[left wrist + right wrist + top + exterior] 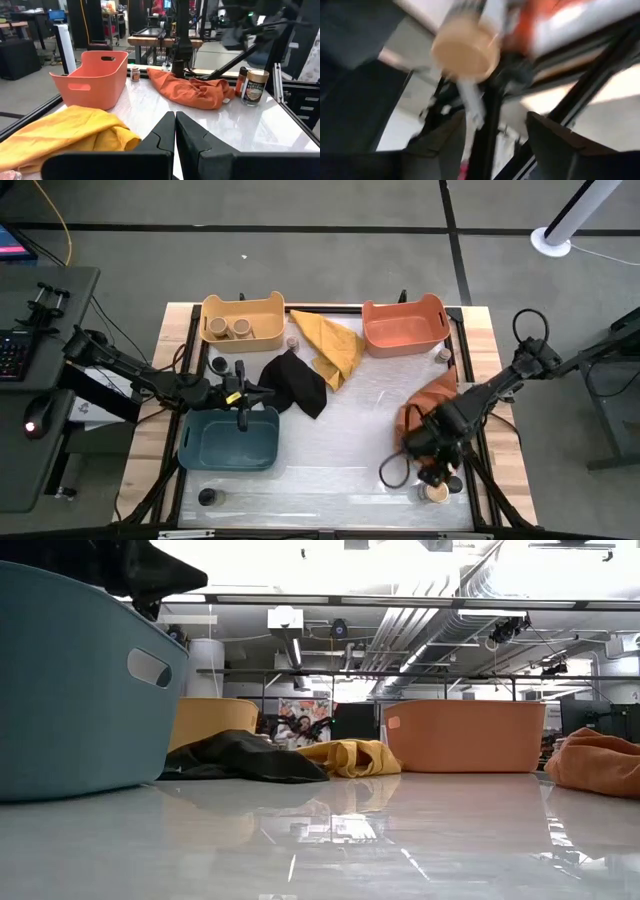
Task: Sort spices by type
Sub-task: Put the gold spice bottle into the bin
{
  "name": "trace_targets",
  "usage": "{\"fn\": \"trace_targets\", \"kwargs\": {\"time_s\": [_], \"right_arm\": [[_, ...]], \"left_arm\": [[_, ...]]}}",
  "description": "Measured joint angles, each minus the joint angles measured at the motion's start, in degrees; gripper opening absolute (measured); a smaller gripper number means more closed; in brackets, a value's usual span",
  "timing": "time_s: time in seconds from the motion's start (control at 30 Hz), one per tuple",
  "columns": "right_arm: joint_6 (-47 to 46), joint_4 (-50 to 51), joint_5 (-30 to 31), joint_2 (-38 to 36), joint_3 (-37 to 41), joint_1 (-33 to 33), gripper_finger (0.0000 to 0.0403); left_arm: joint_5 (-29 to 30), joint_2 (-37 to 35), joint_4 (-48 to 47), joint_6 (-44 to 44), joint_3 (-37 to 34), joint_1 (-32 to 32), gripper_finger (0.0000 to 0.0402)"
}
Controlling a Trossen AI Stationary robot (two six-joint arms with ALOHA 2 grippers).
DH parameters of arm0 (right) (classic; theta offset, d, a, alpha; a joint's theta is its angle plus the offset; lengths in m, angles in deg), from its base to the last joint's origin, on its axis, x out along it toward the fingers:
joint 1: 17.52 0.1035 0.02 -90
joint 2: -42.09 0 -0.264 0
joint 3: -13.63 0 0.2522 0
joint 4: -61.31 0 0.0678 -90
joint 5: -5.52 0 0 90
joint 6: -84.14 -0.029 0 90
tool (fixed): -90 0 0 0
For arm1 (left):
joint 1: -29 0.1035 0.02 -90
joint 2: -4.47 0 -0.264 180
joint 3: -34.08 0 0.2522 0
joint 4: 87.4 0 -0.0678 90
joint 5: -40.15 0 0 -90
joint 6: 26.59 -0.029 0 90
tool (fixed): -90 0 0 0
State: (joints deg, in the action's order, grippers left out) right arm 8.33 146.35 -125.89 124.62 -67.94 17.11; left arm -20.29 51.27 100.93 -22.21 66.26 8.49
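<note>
From above, the right claw (pixel 437 470) hovers just beside the tan-topped jar (pixel 437 493) at the tabletop's (pixel 340 430) near right corner, far nearer than the left claw (pixel 241 418) over the blue bin (pixel 228 442). The left wrist view shows the left claw's fingers (pixel 162 137) clenched together, holding nothing. In the right wrist view the tan-topped jar (pixel 465 50) lies ahead beyond released fingers (pixel 555 140).

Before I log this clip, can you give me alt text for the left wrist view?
The left end effector, fingers shut, faces an orange cloth on the white table, with a tan-topped spice jar beside it. An orange bin and yellow cloth lie nearer.
</note>
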Motion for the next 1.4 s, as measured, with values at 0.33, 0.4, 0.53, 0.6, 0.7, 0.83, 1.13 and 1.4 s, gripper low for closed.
{"fn": "trace_targets", "kwargs": {"time_s": [0.33,0.4,0.53,0.6,0.7,0.83,1.13,1.4], "right_arm": [[-6.7,-12.9,1.0,1.9,0.0,3.8,0.0016],[-3.9,-12.2,0.9,3.9,0.0,3.8,0.0007],[3.1,-11.6,0.5,8.1,0.0,3.8,0.0004],[6.3,-11.0,0.0,10.0,0.0,3.6,0.0002],[10.4,-9.2,-1.3,12.3,0.0,3.6,0.0001],[13.6,-7.3,-3.1,13.8,0.0,3.6,0.0001],[20.0,-7.0,0.0,13.6,-0.1,-0.3,0.0001],[30.4,-7.3,2.5,13.5,-0.2,-5.5,0.0]], "left_arm": [[1.3,0.0,9.2,-0.4,0.0,0.0,0.0],[2.6,0.0,10.3,-0.5,0.0,0.0,0.0],[3.3,0.0,10.8,0.3,0.0,0.0,0.0],[3.3,0.1,10.7,1.0,0.0,0.0,0.0],[3.3,0.2,10.3,1.4,0.0,0.0,0.0],[3.3,0.2,10.1,1.4,0.0,0.0,0.0],[3.3,0.2,10.2,1.4,0.0,0.0,0.0],[3.3,0.2,10.3,1.4,0.0,0.0,0.0]]}}
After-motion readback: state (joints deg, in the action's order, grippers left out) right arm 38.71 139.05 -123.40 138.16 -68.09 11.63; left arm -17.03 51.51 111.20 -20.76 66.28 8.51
